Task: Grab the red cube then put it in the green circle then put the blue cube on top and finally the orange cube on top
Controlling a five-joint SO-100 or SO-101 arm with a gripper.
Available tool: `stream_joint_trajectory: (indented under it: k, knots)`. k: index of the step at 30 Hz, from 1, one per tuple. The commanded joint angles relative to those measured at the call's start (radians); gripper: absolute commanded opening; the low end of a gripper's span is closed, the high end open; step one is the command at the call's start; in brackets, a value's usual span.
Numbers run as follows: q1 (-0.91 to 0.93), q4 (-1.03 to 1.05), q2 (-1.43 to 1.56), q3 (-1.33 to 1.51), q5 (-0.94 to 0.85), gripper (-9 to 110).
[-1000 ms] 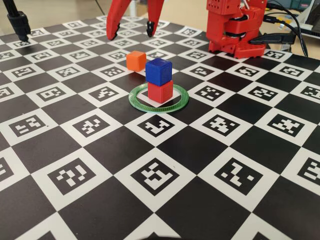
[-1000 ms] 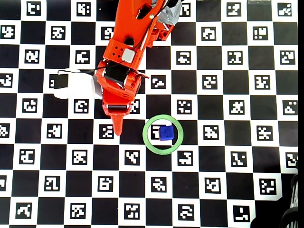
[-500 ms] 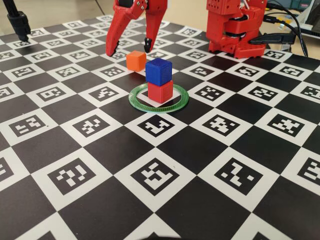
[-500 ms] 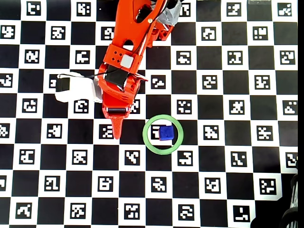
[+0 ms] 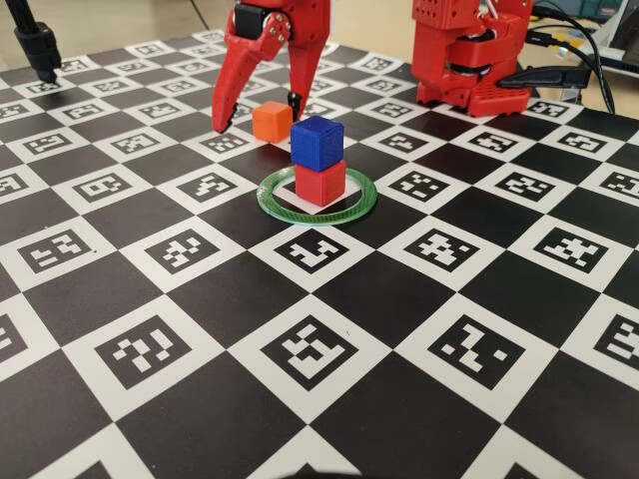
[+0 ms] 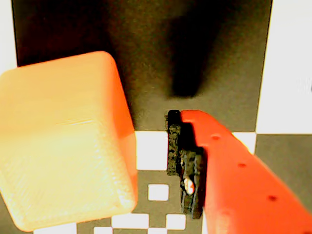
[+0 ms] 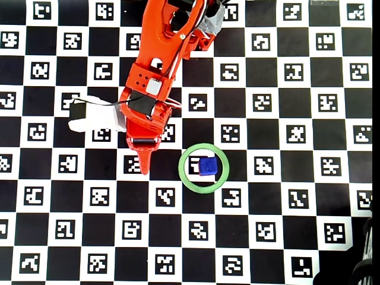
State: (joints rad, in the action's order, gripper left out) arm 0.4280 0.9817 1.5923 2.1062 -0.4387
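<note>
Since the earlier frames my gripper [image 5: 255,112] has been coming down and is now straddling the orange cube [image 5: 272,121].

Fixed view: I am seeing the jaws standing wide apart, one finger tip hanging left of the orange cube and the other just behind its right side, neither plainly touching it. The blue cube [image 5: 318,142] is sitting squarely on the red cube [image 5: 320,183], which is resting inside the green circle [image 5: 318,202] on the checkered marker board [image 5: 469,289]. The orange cube is lying just beyond the ring, apart from the stack.

Wrist view: the orange cube [image 6: 66,141] is filling the left half, with one red finger [image 6: 234,170] and its black pad standing clear to its right.

Overhead view: my arm [image 7: 157,77] is covering the orange cube; the blue cube [image 7: 207,165] is showing inside the green circle [image 7: 185,181], hiding the red one.
</note>
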Motion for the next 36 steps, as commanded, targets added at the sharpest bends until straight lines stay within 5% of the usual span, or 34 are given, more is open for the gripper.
stream_joint_trajectory:
  k: [1,24,36]
  knots:
    - [0.009,-0.009,0.020,-0.015,-0.018,53]
    - [-0.003,-0.018,0.002,-0.026,-0.161,53]
    - [-0.005,-0.017,-0.005,-0.032,-0.164,37]
